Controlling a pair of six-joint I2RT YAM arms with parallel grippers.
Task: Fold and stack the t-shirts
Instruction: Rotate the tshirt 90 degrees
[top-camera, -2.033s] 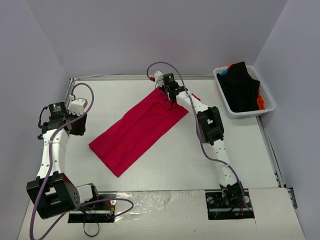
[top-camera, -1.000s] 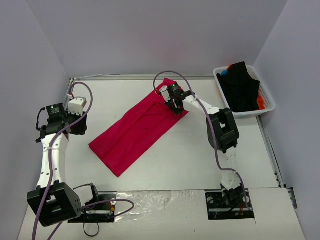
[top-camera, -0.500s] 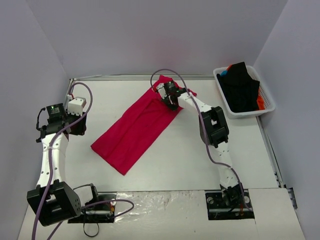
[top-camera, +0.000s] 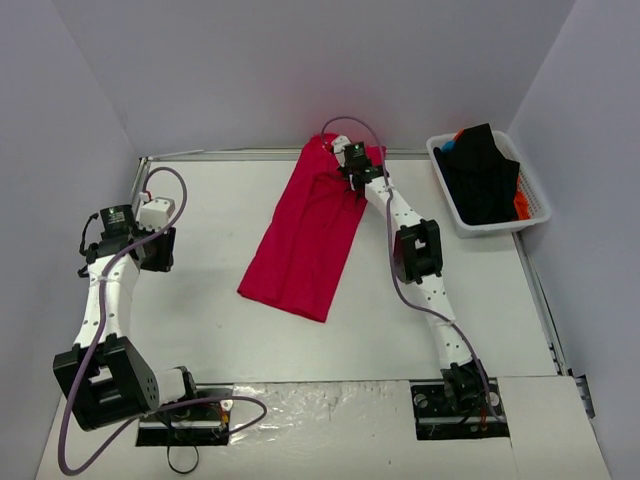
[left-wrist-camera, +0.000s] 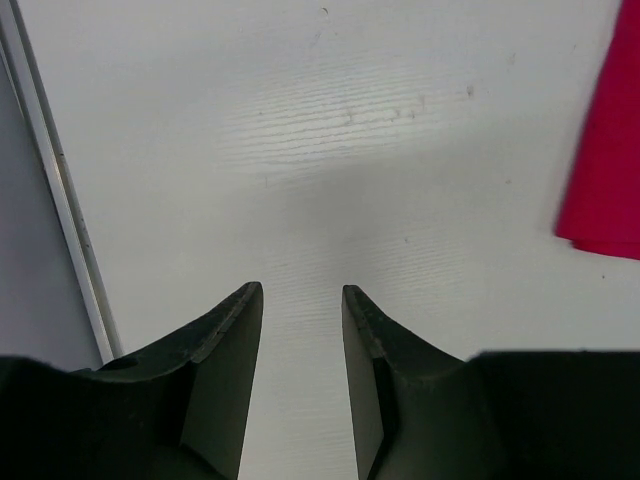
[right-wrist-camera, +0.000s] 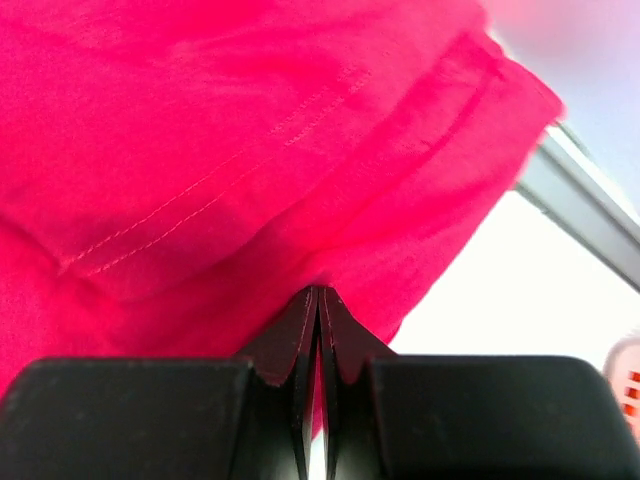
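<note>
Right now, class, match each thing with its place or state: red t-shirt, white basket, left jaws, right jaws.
Things:
1 red t-shirt
2 white basket
3 left jaws
4 right jaws

Places or states:
a apart, nothing between them
b at the far right corner of the table
c shut on red cloth
d spread mid-table, far end pinched

Pairs: 1-d, 2-b, 3-a, 4-c

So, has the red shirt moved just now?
Yes. The red t-shirt slid and turned toward the table's far rail, pulled by the shut right gripper.
</note>
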